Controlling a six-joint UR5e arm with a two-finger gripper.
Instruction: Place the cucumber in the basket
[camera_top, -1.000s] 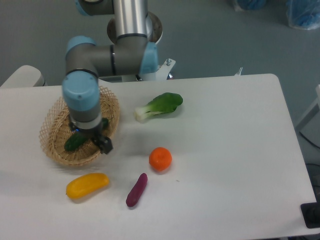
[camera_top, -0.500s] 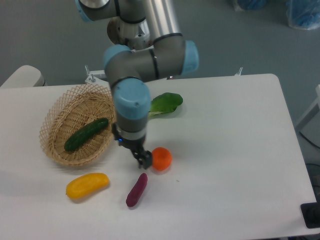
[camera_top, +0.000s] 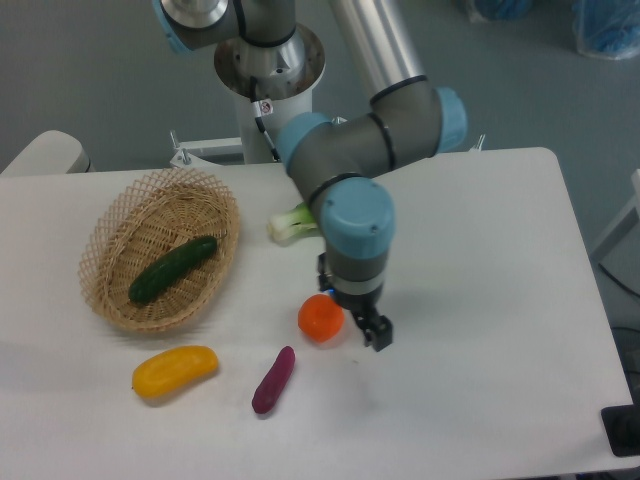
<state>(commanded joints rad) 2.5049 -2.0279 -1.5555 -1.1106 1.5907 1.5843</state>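
One cucumber (camera_top: 172, 269) lies diagonally inside the basket (camera_top: 110, 236).
Gripper (camera_top: 374, 333) hangs over the table (camera_top: 480, 300) just right of the orange (camera_top: 320, 318), holding nothing; its jaws are apart.

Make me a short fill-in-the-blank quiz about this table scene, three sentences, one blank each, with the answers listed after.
1. The cucumber lies inside the ______.
2. The round fruit right beside the gripper is colored ______.
3. The slim vegetable lying between the yellow fruit and the gripper is colored ______.

Missing words: basket; orange; purple
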